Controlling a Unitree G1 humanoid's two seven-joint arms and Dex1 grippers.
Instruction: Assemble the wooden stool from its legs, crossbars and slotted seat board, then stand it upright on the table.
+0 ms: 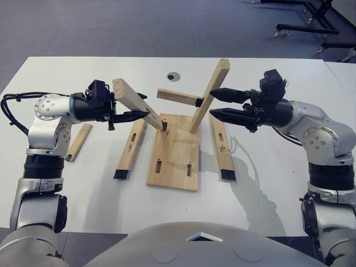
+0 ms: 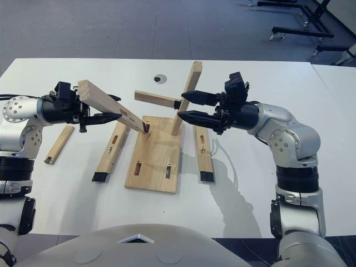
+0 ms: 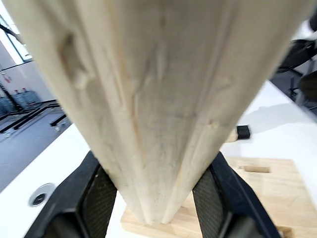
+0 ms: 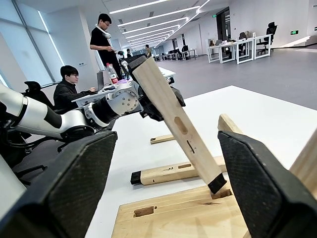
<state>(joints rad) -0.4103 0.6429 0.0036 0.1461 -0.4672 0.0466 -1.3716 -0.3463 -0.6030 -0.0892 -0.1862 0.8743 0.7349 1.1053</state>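
White table [image 1: 67, 78], flat slotted board [image 1: 177, 164], squared wooden leg [image 1: 133, 98]

Seat board [image 1: 178, 161] and each leg [image 1: 136, 100] are matt pale wood, with black-covered leg ends; the table [image 1: 72, 72] is smooth white.

Setting: an open-plan office floor. Indicators in the head views are a grey carpet-tile floor [image 1: 139, 22] around a white table [image 1: 267, 211] with a round cable grommet [image 1: 174, 76] near its far edge, and black wheeled frames [image 1: 311, 28] beyond the table's far right corner. The right wrist view adds further indicators — ceiling strip lights [image 4: 138, 6], white desks [image 4: 233, 45] with office chairs [image 4: 270, 28], and tall windows [image 4: 20, 49].
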